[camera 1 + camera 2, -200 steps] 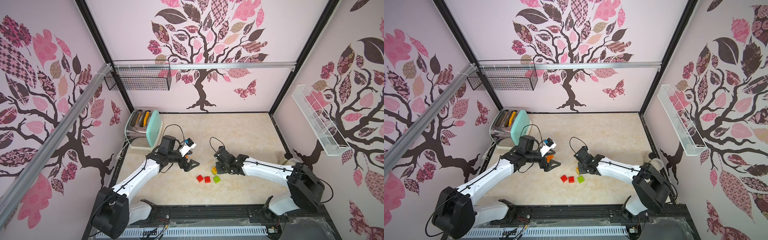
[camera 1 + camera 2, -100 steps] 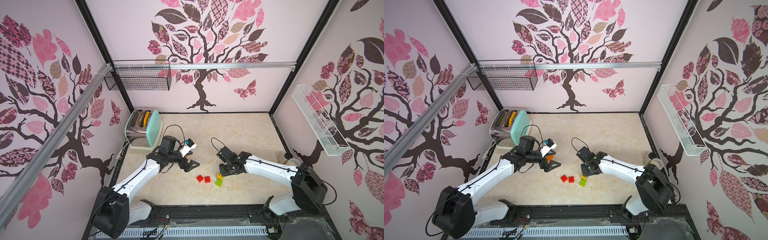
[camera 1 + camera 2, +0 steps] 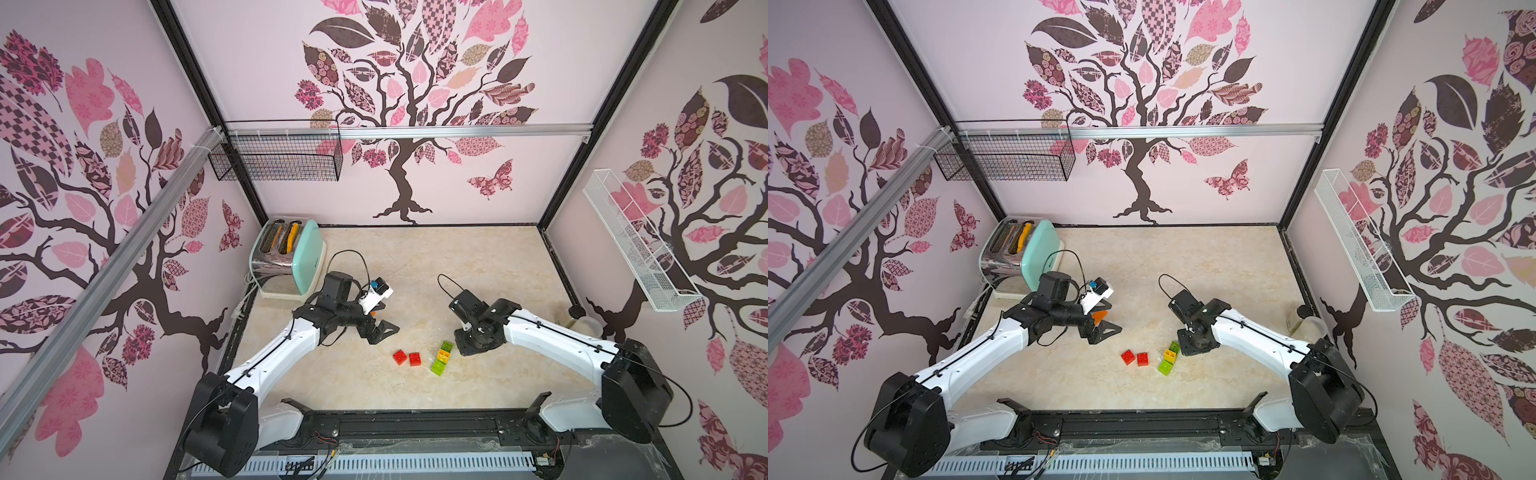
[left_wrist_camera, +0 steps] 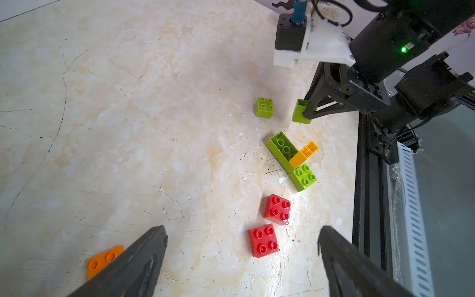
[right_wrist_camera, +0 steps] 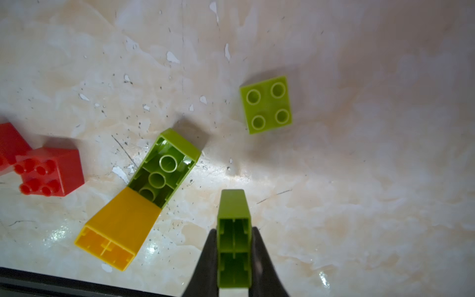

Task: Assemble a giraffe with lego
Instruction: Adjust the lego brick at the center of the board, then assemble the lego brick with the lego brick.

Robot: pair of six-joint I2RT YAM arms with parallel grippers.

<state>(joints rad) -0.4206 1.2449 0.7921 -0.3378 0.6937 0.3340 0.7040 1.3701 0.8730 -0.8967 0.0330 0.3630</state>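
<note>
The right gripper is clamped on a lime-green brick, whose hollow underside faces the wrist camera, just beside the long lime-green brick. That long brick lies upside down on the table, with a yellow brick plugged into its underside and a lime-green cube touching its end. A loose lime-green cube stands studs-up near it. A red brick and a second red brick sit near that end. Beyond them the left gripper stands wide open, an orange brick beside one finger.

Pink walls w/ tree decals, beige marble floor, black wire basket, white rack, toaster.
</note>
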